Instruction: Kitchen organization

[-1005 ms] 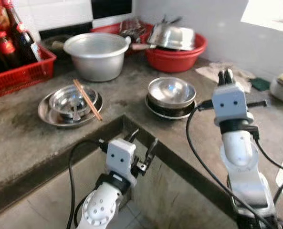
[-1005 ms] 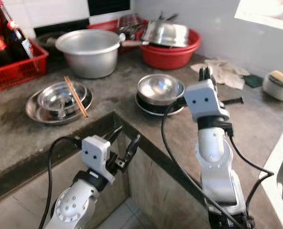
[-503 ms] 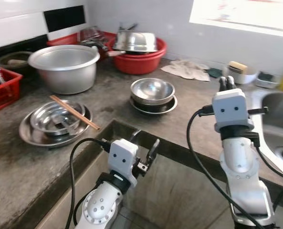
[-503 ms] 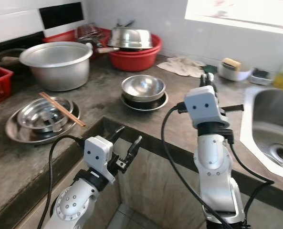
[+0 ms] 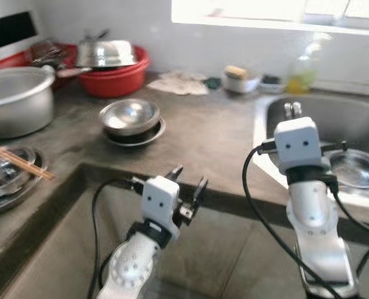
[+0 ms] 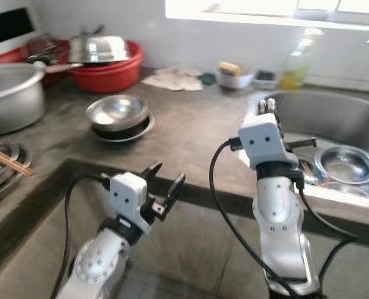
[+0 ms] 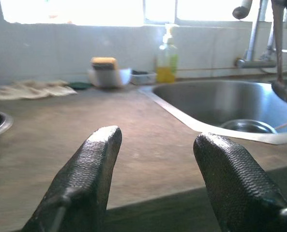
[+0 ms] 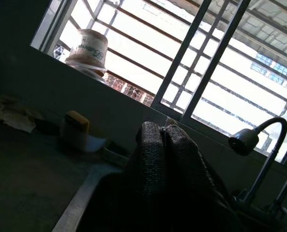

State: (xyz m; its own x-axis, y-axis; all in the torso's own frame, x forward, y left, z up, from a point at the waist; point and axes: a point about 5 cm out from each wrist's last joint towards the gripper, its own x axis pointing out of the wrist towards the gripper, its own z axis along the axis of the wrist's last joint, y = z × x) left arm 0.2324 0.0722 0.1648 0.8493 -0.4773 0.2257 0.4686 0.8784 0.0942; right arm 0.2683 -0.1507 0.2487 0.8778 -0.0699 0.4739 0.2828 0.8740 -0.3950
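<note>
A steel bowl [image 5: 129,117] sits stacked on a plate on the grey counter [image 5: 203,140]. Further left stand a big aluminium pot [image 5: 10,99] and a steel tray with chopsticks [image 5: 16,163]. My left gripper [image 5: 187,182] is open, held low in front of the counter's edge, with nothing between its fingers [image 7: 90,169]. My right gripper [image 5: 290,111] is shut and points up over the near rim of the steel sink [image 5: 333,118], holding nothing. A steel bowl [image 6: 346,163] lies in the sink.
A red basin [image 5: 112,62] with metal lids stands at the back left, a rag [image 5: 178,83] beside it. A sponge dish [image 5: 240,78] and a yellow soap bottle [image 5: 302,62] sit by the window. A tap [image 8: 252,145] rises behind the sink.
The whole view has swung to the right: the red crate and bottles have left the picture and the sink has come into sight. Both arms keep the same pose.
</note>
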